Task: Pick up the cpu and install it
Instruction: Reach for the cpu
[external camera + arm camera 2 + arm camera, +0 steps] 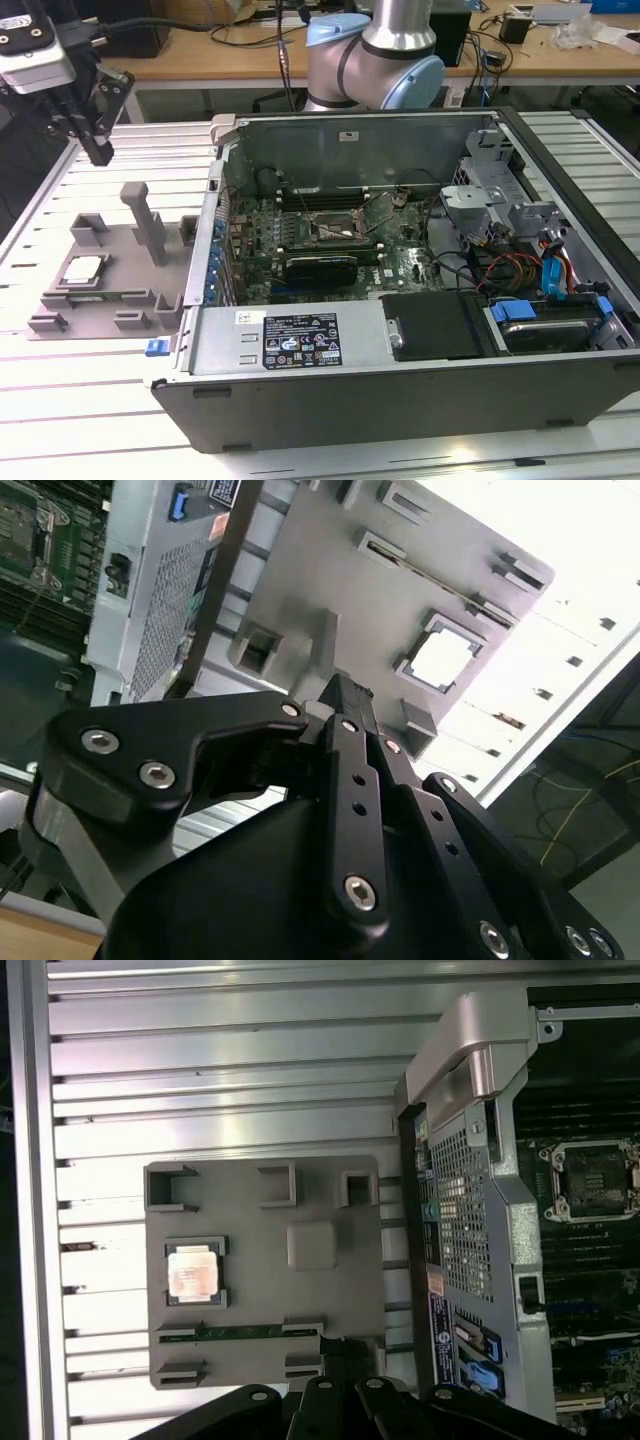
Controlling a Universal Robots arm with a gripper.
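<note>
- Exterior view: the cpu lies flat, silver top up, in a square recess of the grey tray, on the tray's side away from the open computer case. The gripper hangs well above the tray's far edge. It touches nothing, and its fingers look pressed together with nothing between them. I judge the step in hand to be the approach for the pick, as nothing is lifted yet. This view alone shows how high the gripper is above the tray, and it also shows the empty socket deep inside the case beside the tray.
- Second wrist view: looking along the gripper, the fingers meet at one tip, which lines up with the tray's tall post rather than with the cpu. The cpu sits further out towards the tray's outer side. My judgement is that a grasp calls for the fingers to part, the tip to be centred over the chip, and a square descent.
- First wrist view: seen straight down on the tray, the cpu sits squarely between the raised corners of its recess. These corners leave only the middles of its edges free for the fingers. The socket lies beyond the case wall, across the tray from the chip.
</note>
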